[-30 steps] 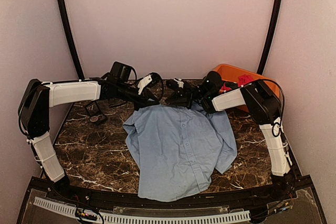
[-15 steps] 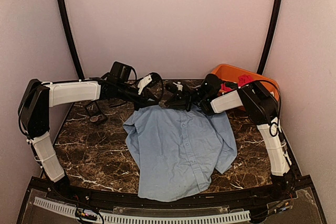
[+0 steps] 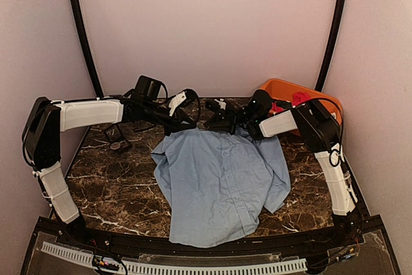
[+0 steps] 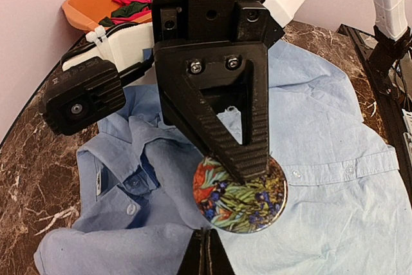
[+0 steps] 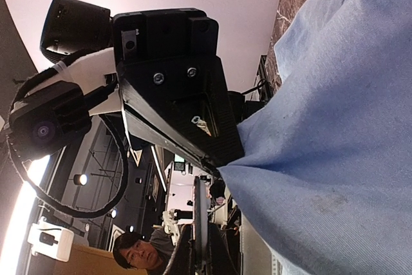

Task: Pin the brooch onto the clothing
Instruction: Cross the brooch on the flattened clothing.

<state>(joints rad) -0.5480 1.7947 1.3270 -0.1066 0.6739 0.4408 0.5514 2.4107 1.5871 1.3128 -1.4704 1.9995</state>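
The light blue shirt (image 3: 222,178) lies spread on the marble table, collar at the far end. My left gripper (image 4: 207,236) is shut on a raised fold of the shirt (image 4: 335,127) near the collar. The brooch (image 4: 239,192) is a round disc with a colourful floral face, held in the air just in front of that fold. My right gripper (image 5: 201,233) is shut on the brooch (image 5: 199,204), seen edge-on there. In the top view the left gripper (image 3: 192,118) and right gripper (image 3: 215,120) meet over the collar. The brooch's pin side is hidden.
An orange bin (image 3: 283,88) with red cloth (image 3: 299,98) stands at the far right, behind the right arm. A small dark object (image 3: 117,140) lies on the table (image 3: 109,185) at the left. Walls close in on three sides.
The right gripper has edged slightly left toward the left gripper with the brooch. The left arm and the shirt have stayed put.
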